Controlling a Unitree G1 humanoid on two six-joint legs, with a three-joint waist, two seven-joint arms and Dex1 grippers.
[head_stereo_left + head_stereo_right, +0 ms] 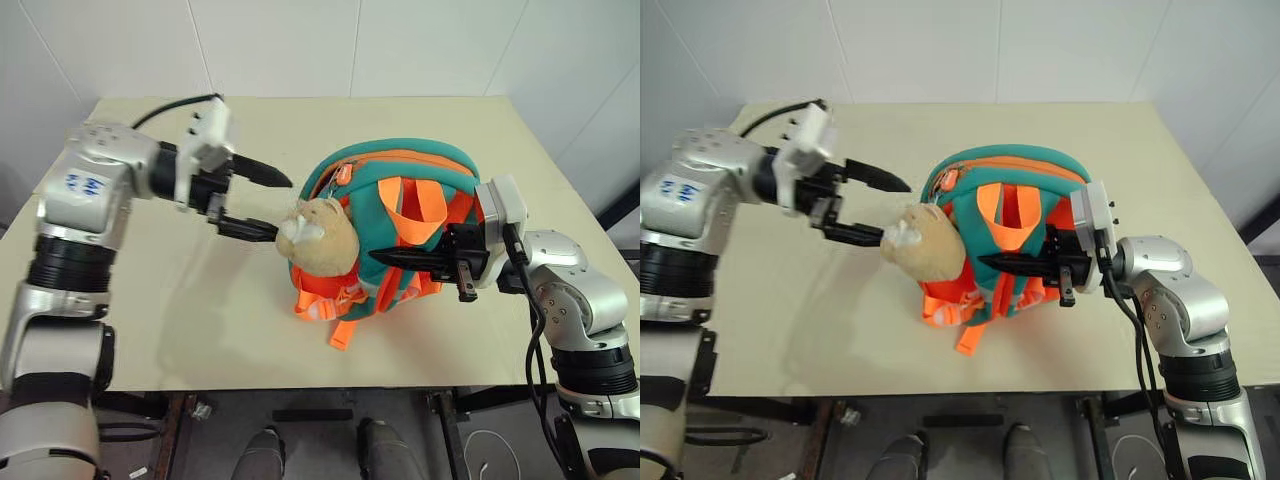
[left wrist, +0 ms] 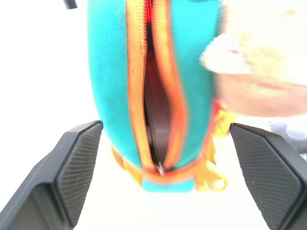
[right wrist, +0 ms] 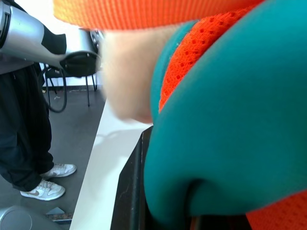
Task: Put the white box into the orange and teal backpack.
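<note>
The orange and teal backpack [image 1: 400, 170] lies on the cream table [image 1: 180, 330], its beige plush toy [image 1: 320, 238] facing my left arm. My left gripper [image 1: 282, 209] is open and holds nothing, one finger above the toy's head and one just beside it. In the left wrist view its fingers [image 2: 72, 172] stand wide apart in front of the backpack's partly open zipper slit [image 2: 153, 96], whose inside is dark. My right gripper [image 1: 385, 257] reaches in from the other side and is shut on the backpack's teal padding among the orange straps [image 1: 425, 205]. The white box is hidden.
The backpack sits near the table's middle, with bare tabletop to its left and behind it. The front edge [image 1: 300, 385] is close below it. In the right wrist view a person's legs in dark trousers and white shoes [image 3: 43, 184] stand beside the table.
</note>
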